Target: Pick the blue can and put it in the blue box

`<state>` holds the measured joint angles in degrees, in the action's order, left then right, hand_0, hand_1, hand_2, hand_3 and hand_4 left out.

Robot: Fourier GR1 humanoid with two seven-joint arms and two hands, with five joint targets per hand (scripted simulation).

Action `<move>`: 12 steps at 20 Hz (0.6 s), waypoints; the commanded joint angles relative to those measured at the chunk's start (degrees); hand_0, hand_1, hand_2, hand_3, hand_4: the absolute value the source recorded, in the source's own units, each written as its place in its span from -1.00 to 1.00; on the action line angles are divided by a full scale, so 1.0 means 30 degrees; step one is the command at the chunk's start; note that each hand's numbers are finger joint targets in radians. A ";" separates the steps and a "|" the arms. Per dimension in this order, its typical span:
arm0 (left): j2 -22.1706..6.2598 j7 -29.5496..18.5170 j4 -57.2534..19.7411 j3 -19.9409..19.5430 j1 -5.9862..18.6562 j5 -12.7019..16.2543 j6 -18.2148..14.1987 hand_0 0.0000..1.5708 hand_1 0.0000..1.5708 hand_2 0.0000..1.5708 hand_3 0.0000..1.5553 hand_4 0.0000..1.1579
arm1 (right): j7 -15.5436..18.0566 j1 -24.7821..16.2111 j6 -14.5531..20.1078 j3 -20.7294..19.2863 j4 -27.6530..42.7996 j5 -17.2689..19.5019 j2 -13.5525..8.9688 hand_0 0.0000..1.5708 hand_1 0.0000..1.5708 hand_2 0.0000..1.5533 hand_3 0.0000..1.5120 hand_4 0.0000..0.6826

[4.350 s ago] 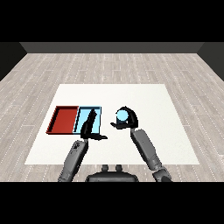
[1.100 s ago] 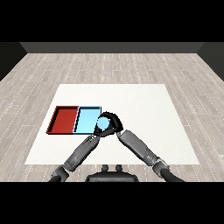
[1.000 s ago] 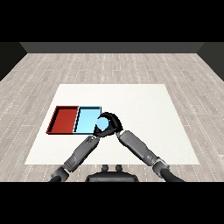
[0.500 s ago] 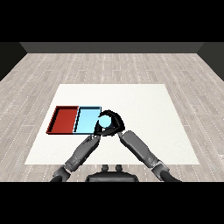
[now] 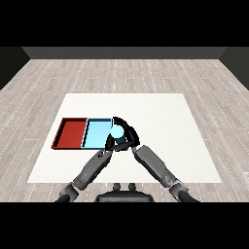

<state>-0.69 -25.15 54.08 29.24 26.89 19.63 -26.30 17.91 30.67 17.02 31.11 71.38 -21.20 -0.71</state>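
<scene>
You are passing the blue can point(image 5: 117, 132) to the left hand from the right hand point(image 5: 127, 134), whose black fingers curl round it from above and from the right side. The can sits at the right edge of the light blue tray point(image 5: 96, 134), overlapping that tray's right rim. You cannot tell from this view whether the can is touching the tray floor or held just above it.

The right forearm point(image 5: 154, 164) runs from the lower right up to that hand, ending just right of the light blue tray's near right corner.

Your left hand point(image 5: 111, 142) is at the light blue tray's near right corner, just below the can and close against the right hand. Its dark fingers merge with those of the right hand there, so you cannot tell whether they are spread or curled. The left forearm point(image 5: 91, 167) comes up from the lower left to that same corner.

The red tray point(image 5: 71, 133) lies touching the light blue tray on its left side, their long edges sharing one line. Both trays rest on the white table point(image 5: 160, 121), left of its middle; the broad bare part of the table stretches away to the right of the light blue tray. Beyond the table lies a grey plank floor point(image 5: 126, 73).
</scene>
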 commanded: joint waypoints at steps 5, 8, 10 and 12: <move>0.0216 -0.0159 -0.1039 -0.0598 0.0708 -0.0133 -0.0006 1.00 1.00 1.00 0.94 0.96 | -0.0656 -0.2224 -0.1352 -0.0973 0.1889 0.0596 0.0062 -1.00 -1.00 -1.00 -1.00 -1.00; -0.0222 0.0620 0.0877 -0.0966 -0.0951 -0.1859 0.0536 1.00 1.00 1.00 0.94 0.96 | -0.1807 -0.1630 -0.0807 -0.1803 0.2724 0.1357 0.0223 -1.00 -1.00 -1.00 -1.00 -1.00; 0.0214 -0.0603 -0.0851 -0.1449 -0.0373 -0.2022 0.0152 1.00 1.00 1.00 0.93 0.95 | -0.1464 -0.2420 -0.1587 -0.2302 0.3503 0.1054 -0.0036 -1.00 -1.00 -1.00 -1.00 -1.00; 0.0217 0.1357 0.0674 -0.1459 -0.0163 -0.2269 -0.0149 1.00 1.00 1.00 0.93 0.95 | -0.0895 -0.3854 -0.2513 -0.2676 0.3895 0.0923 -0.0657 -1.00 -1.00 -1.00 -1.00 -1.00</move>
<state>-0.62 -23.68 54.61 25.82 25.94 14.32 -25.92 13.39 24.17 12.10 24.71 80.18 -18.60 -1.49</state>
